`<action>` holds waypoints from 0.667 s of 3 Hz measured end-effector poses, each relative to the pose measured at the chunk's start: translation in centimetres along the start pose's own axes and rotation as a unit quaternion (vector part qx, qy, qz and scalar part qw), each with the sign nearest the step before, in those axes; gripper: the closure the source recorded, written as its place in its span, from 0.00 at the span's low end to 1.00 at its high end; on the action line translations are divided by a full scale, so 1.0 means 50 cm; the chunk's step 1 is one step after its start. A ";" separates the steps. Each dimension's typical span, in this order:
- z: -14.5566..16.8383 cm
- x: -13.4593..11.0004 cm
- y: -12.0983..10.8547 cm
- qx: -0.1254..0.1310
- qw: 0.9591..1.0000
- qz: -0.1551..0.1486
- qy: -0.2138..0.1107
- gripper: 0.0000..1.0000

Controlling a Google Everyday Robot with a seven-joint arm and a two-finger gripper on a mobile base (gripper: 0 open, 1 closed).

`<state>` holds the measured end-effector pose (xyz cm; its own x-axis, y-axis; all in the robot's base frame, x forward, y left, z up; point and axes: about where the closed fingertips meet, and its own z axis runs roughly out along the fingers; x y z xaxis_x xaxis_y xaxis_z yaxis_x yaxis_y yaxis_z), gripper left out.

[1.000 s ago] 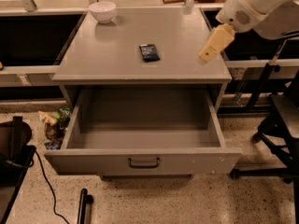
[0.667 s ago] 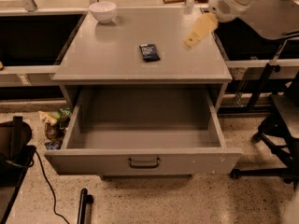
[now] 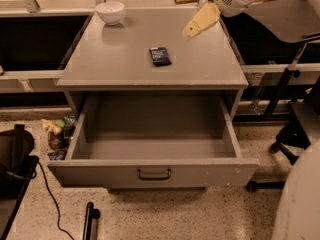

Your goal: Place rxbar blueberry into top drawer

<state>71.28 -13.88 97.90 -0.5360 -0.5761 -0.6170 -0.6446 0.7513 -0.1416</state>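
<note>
**A:** What is changing over this last second?

**B:** The gripper (image 3: pixel 200 22) is travelling. It is leaving the right edge of the cabinet top (image 3: pixel 115 64) and swinging left and toward the back, so it is now hanging over the rear right part of that surface.

**A:** Is it carrying the bar?

**B:** No. The rxbar blueberry (image 3: pixel 160 56) is lying flat near the middle of the top, unmoved, apart from the gripper and to its front-left. Whether the gripper is clenched or released cannot be told.

**A:** And the drawer?

**B:** The top drawer (image 3: pixel 210 173) is standing pulled out as before, with nothing lying inside. The white bowl (image 3: pixel 110 11) is sitting at the back left corner.

**A:** What is that meaning for the task?

**B:** The arm is likely closing in on the bar. The pickup is not yet begun.
</note>
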 end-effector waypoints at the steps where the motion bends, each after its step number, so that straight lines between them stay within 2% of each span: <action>1: 0.000 0.000 0.000 0.000 1.000 0.000 0.000 0.00; 2: 0.045 -0.010 0.007 -0.006 0.999 0.041 -0.001 0.00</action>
<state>72.56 -12.62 96.42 -0.5862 -0.5124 -0.6275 -0.6056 0.7917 -0.0807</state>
